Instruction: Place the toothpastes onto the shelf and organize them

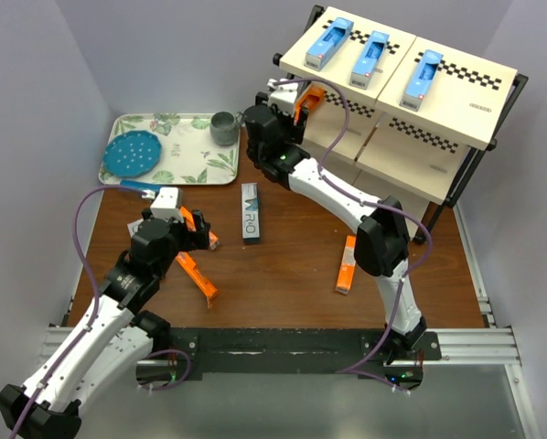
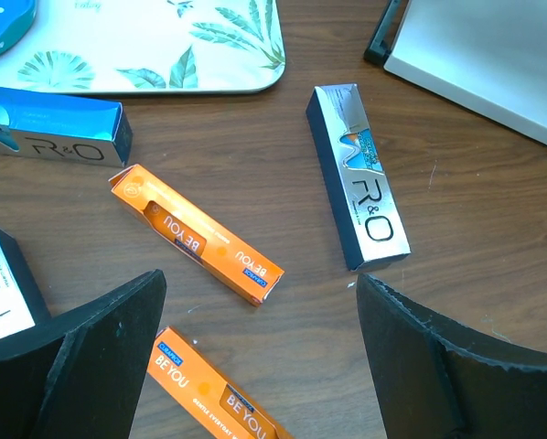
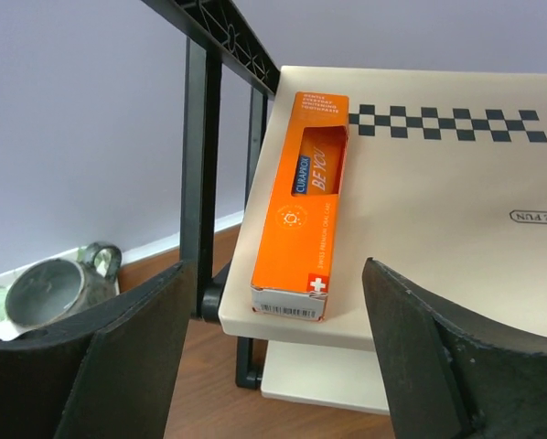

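A mug (image 1: 224, 128) and leafy tray (image 1: 200, 151) sit left of the shelf (image 1: 456, 114). The right claw (image 3: 273, 274) reaches up to the shelf, spread wide and holding nothing, behind an orange toothpaste (image 3: 305, 201). The left claw (image 2: 260, 279) is spread too.

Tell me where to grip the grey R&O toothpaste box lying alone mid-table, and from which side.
Grip the grey R&O box at mid-length, across its narrow width, coming straight down from above. It lies flat on the table with bare wood along both long sides, leaving room to close in; end to end it looks too long.
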You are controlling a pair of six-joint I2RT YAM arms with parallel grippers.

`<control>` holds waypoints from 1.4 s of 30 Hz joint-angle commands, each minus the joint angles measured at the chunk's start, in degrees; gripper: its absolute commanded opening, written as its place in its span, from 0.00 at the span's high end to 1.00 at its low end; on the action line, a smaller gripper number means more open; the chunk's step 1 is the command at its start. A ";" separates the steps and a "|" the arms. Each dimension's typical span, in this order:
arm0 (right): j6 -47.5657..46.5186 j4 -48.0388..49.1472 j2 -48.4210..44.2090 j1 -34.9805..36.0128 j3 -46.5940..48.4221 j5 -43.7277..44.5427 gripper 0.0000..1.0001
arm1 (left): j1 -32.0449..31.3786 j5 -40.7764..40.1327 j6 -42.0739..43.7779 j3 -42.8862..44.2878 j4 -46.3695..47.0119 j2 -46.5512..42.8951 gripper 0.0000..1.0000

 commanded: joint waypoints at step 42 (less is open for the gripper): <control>1.05 8.28 -29.63 14.72 -59.17 -51.09 0.07 | -0.17 -10.34 -2.68 1.51 -0.97 5.44 0.10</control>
